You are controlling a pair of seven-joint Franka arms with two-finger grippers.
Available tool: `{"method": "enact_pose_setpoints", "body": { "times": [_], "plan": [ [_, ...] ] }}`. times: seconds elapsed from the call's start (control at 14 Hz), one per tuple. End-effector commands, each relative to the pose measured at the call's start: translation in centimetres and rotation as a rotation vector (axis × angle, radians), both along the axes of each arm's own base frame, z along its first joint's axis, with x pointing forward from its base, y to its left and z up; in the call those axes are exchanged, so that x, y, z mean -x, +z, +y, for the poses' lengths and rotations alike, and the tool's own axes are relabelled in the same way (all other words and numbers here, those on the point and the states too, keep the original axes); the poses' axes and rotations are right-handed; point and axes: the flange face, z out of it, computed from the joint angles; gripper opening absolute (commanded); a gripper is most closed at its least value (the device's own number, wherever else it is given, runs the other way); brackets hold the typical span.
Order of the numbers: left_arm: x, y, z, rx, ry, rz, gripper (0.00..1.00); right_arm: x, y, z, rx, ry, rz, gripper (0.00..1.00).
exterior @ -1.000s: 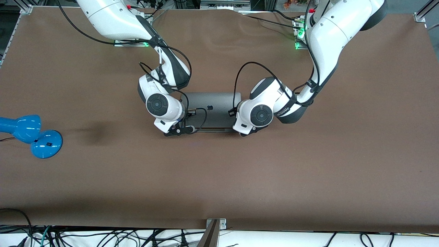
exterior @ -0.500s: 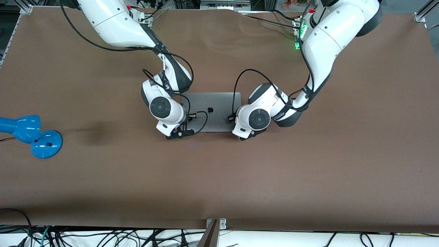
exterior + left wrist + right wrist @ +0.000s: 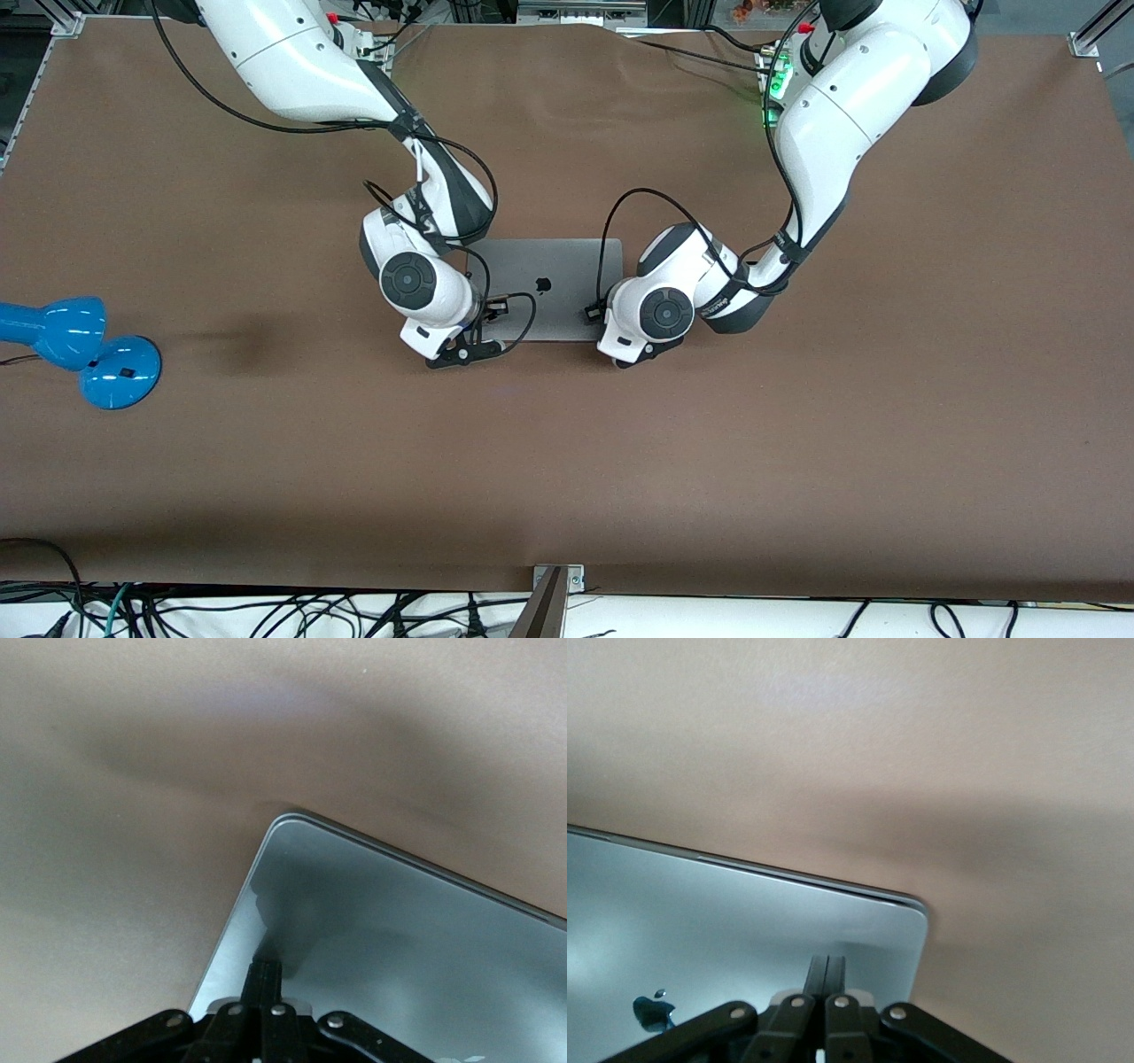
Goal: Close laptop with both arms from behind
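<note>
The grey-silver laptop (image 3: 554,266) lies in the middle of the table with its lid down flat and the dark apple logo (image 3: 543,285) facing up. My left gripper (image 3: 266,970) is shut, its tips on the lid (image 3: 399,939) near one corner. My right gripper (image 3: 827,964) is shut too, its tips on the lid (image 3: 726,921) near the other corner, with the logo (image 3: 653,1008) beside it. In the front view the right arm's wrist (image 3: 415,288) and the left arm's wrist (image 3: 660,312) partly hide both grippers, one at each end of the laptop.
A blue lamp (image 3: 80,346) lies on the brown table (image 3: 567,461) toward the right arm's end. Black cables loop from both wrists over the lid. Cables and a metal bracket (image 3: 554,589) sit along the table edge nearest the front camera.
The lid has gone from tilted to flat on the base. Both wrists have come lower and slightly toward the front camera with it.
</note>
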Motion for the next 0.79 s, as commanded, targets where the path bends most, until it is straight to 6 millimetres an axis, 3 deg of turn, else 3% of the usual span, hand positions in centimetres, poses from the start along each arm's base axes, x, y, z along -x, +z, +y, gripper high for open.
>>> {"method": "enact_pose_setpoints", "body": {
  "times": [0.0,0.07,0.14,0.43,0.5,0.71],
  "plan": [
    [-0.9,0.4,-0.2,-0.010,-0.008,-0.040,0.44,-1.1,2.2,-0.1,0.003,0.002,0.033,0.33],
    [-1.4,1.2,0.3,-0.013,-0.006,-0.052,0.99,-1.4,2.6,-0.2,0.006,-0.005,0.038,0.72],
    [-1.7,2.3,0.5,-0.014,-0.007,-0.064,1.00,-1.5,3.2,-0.4,0.007,-0.022,0.035,1.00],
    [-1.7,7.4,2.7,-0.113,-0.065,-0.064,1.00,-1.4,7.8,-0.4,0.015,-0.120,0.011,1.00],
    [-1.6,9.5,2.9,-0.120,-0.087,-0.078,1.00,-1.6,8.6,-0.7,0.016,-0.142,0.004,1.00],
    [-0.2,15.7,5.0,-0.148,-0.220,-0.123,1.00,-2.4,12.0,-4.7,0.073,-0.173,0.019,1.00]
  ]
}}
